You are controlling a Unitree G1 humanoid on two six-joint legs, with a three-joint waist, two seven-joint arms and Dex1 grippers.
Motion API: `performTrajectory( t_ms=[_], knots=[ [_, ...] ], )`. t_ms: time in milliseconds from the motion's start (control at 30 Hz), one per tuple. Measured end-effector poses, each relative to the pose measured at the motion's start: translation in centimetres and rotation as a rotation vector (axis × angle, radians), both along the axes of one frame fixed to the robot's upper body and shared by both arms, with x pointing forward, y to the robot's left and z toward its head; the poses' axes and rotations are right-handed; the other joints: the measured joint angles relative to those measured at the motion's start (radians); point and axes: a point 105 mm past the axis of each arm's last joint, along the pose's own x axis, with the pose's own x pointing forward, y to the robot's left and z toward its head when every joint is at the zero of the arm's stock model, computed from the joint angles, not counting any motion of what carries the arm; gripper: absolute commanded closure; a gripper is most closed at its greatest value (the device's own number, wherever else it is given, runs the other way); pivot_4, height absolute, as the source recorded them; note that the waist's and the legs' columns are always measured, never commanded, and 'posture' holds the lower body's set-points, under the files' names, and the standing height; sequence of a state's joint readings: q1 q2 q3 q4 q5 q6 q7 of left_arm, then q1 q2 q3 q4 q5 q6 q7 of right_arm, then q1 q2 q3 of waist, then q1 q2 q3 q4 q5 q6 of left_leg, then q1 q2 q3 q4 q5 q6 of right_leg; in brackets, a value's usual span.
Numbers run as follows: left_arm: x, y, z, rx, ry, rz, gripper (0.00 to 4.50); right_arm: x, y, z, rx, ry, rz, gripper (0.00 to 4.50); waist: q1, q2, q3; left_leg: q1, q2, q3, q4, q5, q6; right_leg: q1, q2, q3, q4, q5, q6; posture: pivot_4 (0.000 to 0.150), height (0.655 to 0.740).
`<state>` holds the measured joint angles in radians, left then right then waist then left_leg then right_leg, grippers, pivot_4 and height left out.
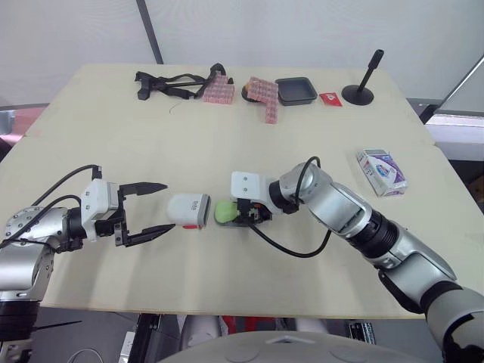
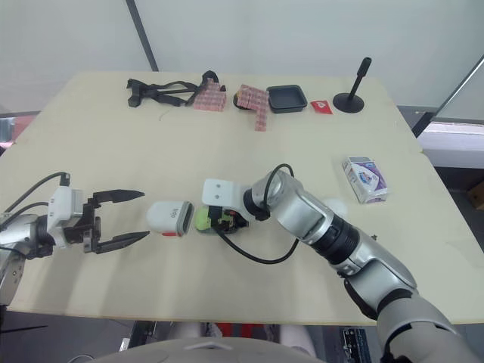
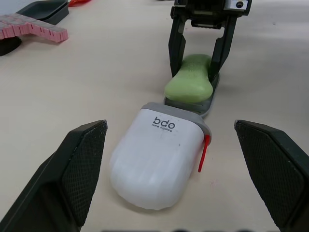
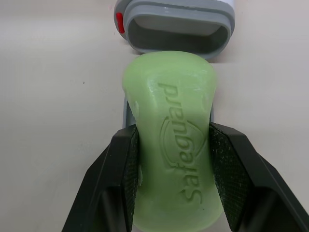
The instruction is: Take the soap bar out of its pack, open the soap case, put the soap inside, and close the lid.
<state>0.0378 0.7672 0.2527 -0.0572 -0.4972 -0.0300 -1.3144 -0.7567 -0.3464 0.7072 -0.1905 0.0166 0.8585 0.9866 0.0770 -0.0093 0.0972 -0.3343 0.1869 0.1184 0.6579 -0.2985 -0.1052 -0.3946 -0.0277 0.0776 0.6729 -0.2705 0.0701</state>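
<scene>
Right gripper (image 4: 174, 140) clamps soap (image 4: 169, 96) — grey tray (image 3: 213, 93) mostly hidden.

Soap bar (image 4: 169, 145) covers most of the grey tray (image 3: 207, 104) beneath it. Its near end runs off the right wrist view's edge, as do the bases of the right gripper's (image 4: 172, 130) 2 jaws. The white cover (image 3: 154, 159) is cropped there to its grey-rimmed mouth. The left wrist view cuts off the left gripper's (image 1: 167, 206) jaws at the frame edge. The line under "bdo" is too small to read, as is the soap pack's (image 1: 382, 171) print on the desk (image 1: 113, 136).
</scene>
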Motion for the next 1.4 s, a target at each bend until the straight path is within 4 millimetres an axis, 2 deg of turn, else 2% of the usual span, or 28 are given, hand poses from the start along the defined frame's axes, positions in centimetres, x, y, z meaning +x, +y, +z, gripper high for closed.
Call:
performTrajectory(
  t_ms=[33, 100, 267, 433, 567, 700, 867, 1000, 1133, 1400],
  knots=[
    [0.0, 0.0, 0.0, 0.0, 0.0, 0.002, 0.0, 0.0, 0.0, -0.2, -0.005, 0.005, -0.002, 2.78, 0.0, 0.0, 0.0, 0.0, 0.0, 0.0, 0.0, 0.0, 0.0, 0.0, 0.0, 0.0, 0.0, 0.0, 0.0, 0.15, 0.74],
    [0.0, 0.0, 0.0, -0.001, 0.0, 0.006, 0.0, 0.0, 0.0, -0.2, -0.009, 0.006, 0.0, 1.74, -0.001, 0.0, 0.0, 0.0, 0.0, 0.0, 0.0, 0.0, 0.0, 0.0, 0.0, 0.0, 0.0, 0.0, 0.0, 0.15, 0.74],
    [0.0, 0.1, -0.1, -0.003, 0.004, 0.021, 0.0, -0.1, 0.0, -0.4, -0.009, 0.019, 0.006, 0.07, -0.001, 0.0, 0.0, 0.0, 0.0, 0.0, 0.0, 0.0, 0.0, 0.0, 0.0, 0.0, 0.0, 0.0, 0.0, 0.15, 0.74],
    [-0.1, 0.1, -0.2, -0.002, 0.006, 0.024, 0.0, -0.3, 0.0, 0.0, 0.007, 0.017, 0.019, 0.01, 0.0, 0.0, 0.0, 0.0, 0.0, 0.0, 0.0, 0.0, 0.0, 0.0, 0.0, 0.0, 0.0, 0.0, 0.0, 0.15, 0.74],
    [-0.1, 0.0, -0.3, 0.002, 0.006, 0.02, 0.0, 0.0, -0.4, 2.3, 0.141, 0.006, 0.019, 0.01, 0.002, 0.0, 0.0, 0.0, 0.0, 0.0, 0.0, 0.0, 0.0, 0.0, 0.0, 0.0, 0.0, 0.0, 0.0, 0.15, 0.74],
    [-0.1, -0.3, -0.7, 0.021, 0.019, -0.006, 0.0, 0.3, -1.9, 3.7, 0.316, 0.019, -0.005, 0.01, 0.004, -0.001, 0.0, 0.0, 0.0, 0.0, 0.0, 0.0, 0.0, 0.0, -0.001, 0.0, 0.0, 0.0, 0.0, 0.15, 0.74],
    [0.2, -0.7, -0.9, 0.099, 0.017, -0.098, 0.0, -0.6, -5.9, 4.8, 0.576, 0.033, 0.003, 0.01, 0.008, -0.001, 0.0, -0.001, 0.0, 0.0, 0.0, 0.0, 0.0, 0.0, -0.001, -0.001, 0.0, 0.0, 0.0, 0.15, 0.74],
    [1.8, -0.7, -0.2, 0.159, 0.007, -0.148, 0.0, -2.3, -10.0, 3.5, 0.691, 0.057, -0.009, 0.01, 0.013, -0.001, -0.001, 0.0, -0.001, 0.0, 0.0, 0.0, 0.001, 0.0, -0.003, -0.002, 0.0, 0.0, 0.0, 0.15, 0.74],
    [2.0, -1.3, -0.6, 0.228, 0.037, -0.238, 0.0, -2.3, -12.4, 2.5, 0.68, 0.005, -0.031, 0.01, -0.009, 0.0, -0.001, -0.004, -0.001, 0.001, -0.001, 0.001, 0.001, 0.001, -0.002, 0.001, 0.001, 0.0, -0.001, 0.15, 0.74],
    [2.4, -1.6, -1.2, 0.263, 0.081, -0.273, 0.0, -2.3, -13.4, 2.1, 0.69, -0.039, -0.05, 0.01, 0.003, 0.0, -0.001, -0.004, -0.001, 0.001, -0.001, 0.001, 0.002, 0.001, -0.002, -0.001, 0.0, 0.0, -0.002, 0.15, 0.74]
  ],
)
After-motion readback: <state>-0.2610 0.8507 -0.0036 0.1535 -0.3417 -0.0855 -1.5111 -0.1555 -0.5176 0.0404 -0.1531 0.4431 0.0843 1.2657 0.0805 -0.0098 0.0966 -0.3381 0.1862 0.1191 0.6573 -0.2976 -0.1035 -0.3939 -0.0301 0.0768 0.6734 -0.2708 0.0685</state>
